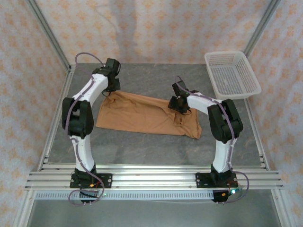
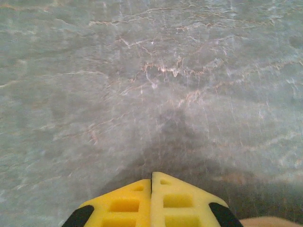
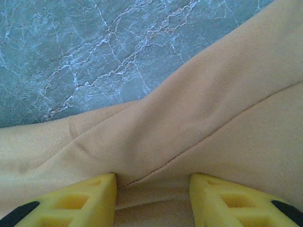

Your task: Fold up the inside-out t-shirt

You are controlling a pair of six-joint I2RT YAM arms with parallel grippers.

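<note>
1. left gripper (image 2: 151, 183): its yellow fingers (image 2: 125, 204) are pressed together tip to tip, with no cloth visible between them. from above, it sits at the far left corner of the inside-out t-shirt (image 1: 142, 116), and a sliver of tan cloth shows beside the fingers in the wrist view. you cannot tell whether the corner is caught lower in the jaws. treat this as a probable corner pinch, placed to control that end of the garment.
2. t-shirt: it lies as a long, flattened band across the middle of the table (image 1: 142, 149), between the two arms. its right end is bunched.
3. right gripper (image 3: 152, 182): the fingers are spread and set down on the cloth, one on each side of a seam and a raised fold near the shirt's right end. nothing is pinched. this position suggests that closing would gather the fold.
4. surface: the table is flat, grey and veined like stone. expect the soft cloth to slide on it.
5. room: a white mesh basket (image 1: 225, 53) stands at the far right corner, well apart from the shirt. patterned walls (image 1: 156, 28) enclose the cell, and aluminium rails (image 1: 151, 177) run along the near edge.
</note>
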